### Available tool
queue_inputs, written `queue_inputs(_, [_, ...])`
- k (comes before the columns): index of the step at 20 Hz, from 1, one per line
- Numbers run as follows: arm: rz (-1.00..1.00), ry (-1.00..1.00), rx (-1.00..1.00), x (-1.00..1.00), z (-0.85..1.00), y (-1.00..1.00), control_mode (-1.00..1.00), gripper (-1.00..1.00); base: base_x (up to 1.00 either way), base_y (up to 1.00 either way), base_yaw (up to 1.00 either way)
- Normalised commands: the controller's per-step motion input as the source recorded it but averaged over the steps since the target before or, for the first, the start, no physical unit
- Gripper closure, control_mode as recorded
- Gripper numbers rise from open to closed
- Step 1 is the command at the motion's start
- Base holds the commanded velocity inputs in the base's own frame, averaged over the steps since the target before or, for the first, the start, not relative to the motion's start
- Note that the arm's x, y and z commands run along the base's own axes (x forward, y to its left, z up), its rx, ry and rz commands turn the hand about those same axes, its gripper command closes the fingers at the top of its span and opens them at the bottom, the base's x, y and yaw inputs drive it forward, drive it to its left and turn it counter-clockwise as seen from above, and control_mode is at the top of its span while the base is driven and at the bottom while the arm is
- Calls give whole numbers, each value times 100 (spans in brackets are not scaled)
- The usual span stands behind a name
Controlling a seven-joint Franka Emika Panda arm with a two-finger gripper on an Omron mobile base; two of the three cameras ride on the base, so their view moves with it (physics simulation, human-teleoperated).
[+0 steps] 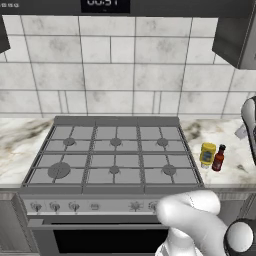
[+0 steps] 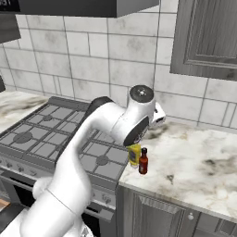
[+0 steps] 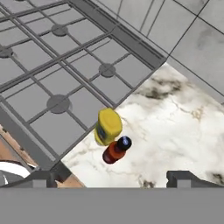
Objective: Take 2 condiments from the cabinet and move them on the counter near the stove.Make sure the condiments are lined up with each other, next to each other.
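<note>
Two condiments stand upright side by side on the marble counter (image 1: 235, 167), just right of the stove (image 1: 115, 155) and near the counter's front edge. They are a squat yellow squeeze bottle (image 1: 208, 154) (image 2: 134, 154) (image 3: 107, 127) and a slimmer dark red sauce bottle with a black cap (image 1: 218, 158) (image 2: 143, 162) (image 3: 115, 150). My gripper (image 3: 111, 178) hovers above them, open, with nothing between its fingertips. In the right base view the hand hangs above and behind the bottles. The grey cabinet (image 2: 203, 37) is on the wall at the upper right.
A dark hood with a lit display (image 1: 105, 5) hangs over the stove against a tiled wall. Marble counter (image 1: 20, 145) continues left of the stove. The counter (image 2: 199, 152) stretches wide to the right of the bottles, with grey lower cabinets (image 2: 152, 213) beneath.
</note>
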Motion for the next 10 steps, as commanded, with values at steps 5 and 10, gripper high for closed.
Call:
queue_inputs(5, [-30, -2, -21, -23, 9, 100, -100, -100, 0, 0, 0])
queue_inputs(10, [-24, -14, -13, -10, 31, 81, -100, -100, 0, 0, 0])
